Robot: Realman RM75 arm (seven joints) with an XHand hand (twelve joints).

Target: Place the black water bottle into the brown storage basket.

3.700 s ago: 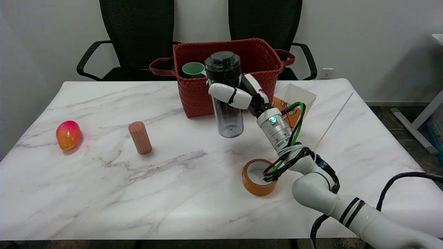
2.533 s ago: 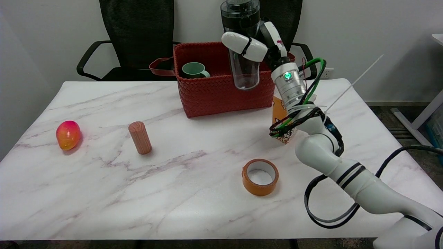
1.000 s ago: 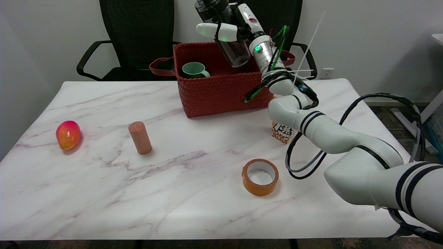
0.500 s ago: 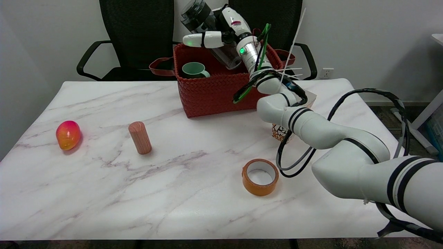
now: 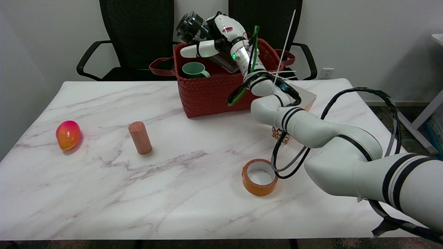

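Fingers [image 5: 199, 49] wrap the black water bottle [image 5: 193, 28] (tilted, cap leftward); it hangs over the brown storage basket [image 5: 214, 93]

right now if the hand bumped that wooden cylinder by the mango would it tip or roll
Probably tips easily: the wooden cylinder stands on end, taller than wide, leaning slightly. Once down, its round sides would likely let it roll across the smooth marble table. It looks solid and rigid, so it shouldn't deform.

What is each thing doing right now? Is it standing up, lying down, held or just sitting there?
Black-lidded clear water bottle: held, tilted over the basket.
White right hand: gripping the bottle.
Brown woven storage basket: upright, open.
Green mug: upright inside the basket.
Wooden cylinder: standing.
Orange tape roll: lying flat.
Red-yellow mango: resting on the table.
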